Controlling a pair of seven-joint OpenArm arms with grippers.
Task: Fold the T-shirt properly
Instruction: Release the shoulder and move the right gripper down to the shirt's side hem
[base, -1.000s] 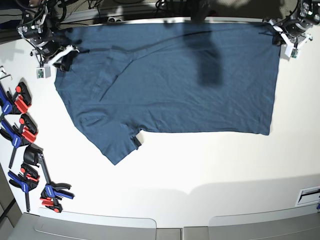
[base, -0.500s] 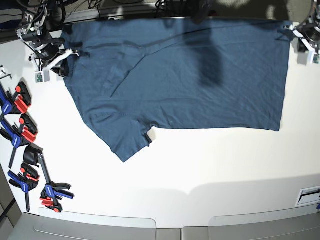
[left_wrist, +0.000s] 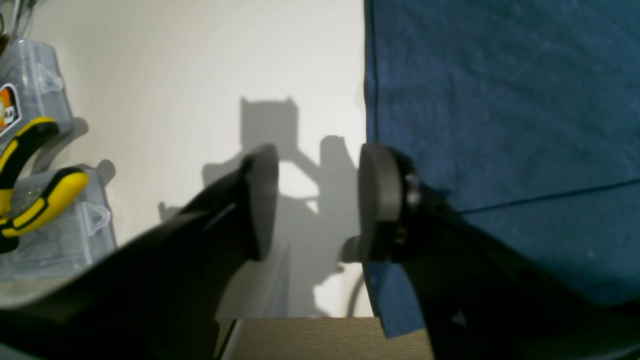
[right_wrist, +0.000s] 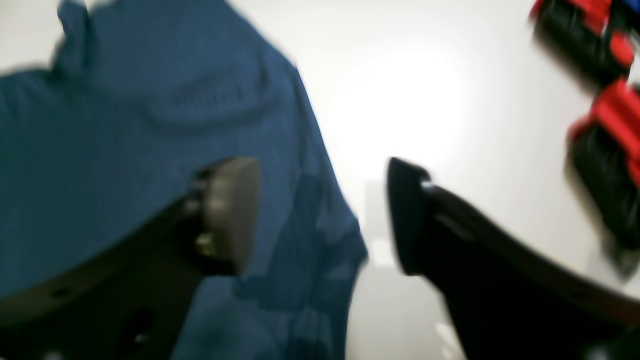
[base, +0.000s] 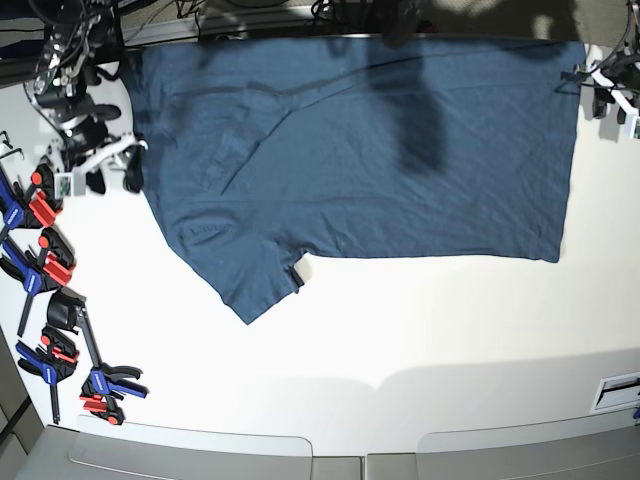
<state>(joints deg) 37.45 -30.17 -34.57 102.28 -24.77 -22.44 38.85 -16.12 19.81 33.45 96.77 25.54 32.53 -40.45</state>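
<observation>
We are looking at the worktop (base: 420, 330), near to far. Toward 6 o'clock in the base view it is lying bare; clamps (base: 50, 270) are sitting along the 9 o'clock edge. Beyond that, the T-shirt (base: 380, 150) is lying spread across the far half, from 10 o'clock to 2 o'clock. It looks folded once lengthwise: one sleeve is pointing toward 7 o'clock and the straight hem is running down the 3 o'clock side. Some creases are showing near the shoulder.

Progress, as we are judging it: first fold done and cloth pulled flat. Still left: tucking the sleeve in, then the cross folds. So we are roughly early-to-mid task.

Pincers: the left pincer (left_wrist: 317, 200) is standing released, jaws apart, nothing between them. One finger is hanging over the T-shirt's hem edge, the other over bare worktop, at 2 o'clock in the base view. The right pincer (right_wrist: 322, 215) is also released and empty, jaws wide. It is straddling the cloth edge at 10 o'clock; that view is blurred.

Against the earlier frames: both pincers were clamped on the far corners of the cloth and are now letting go. The right one is backing off toward 6 o'clock, clear of the shoulder. The T-shirt is sitting further toward 12 and 3 o'clock than a second ago. Since the half-second frame it is hardly shifting.
</observation>
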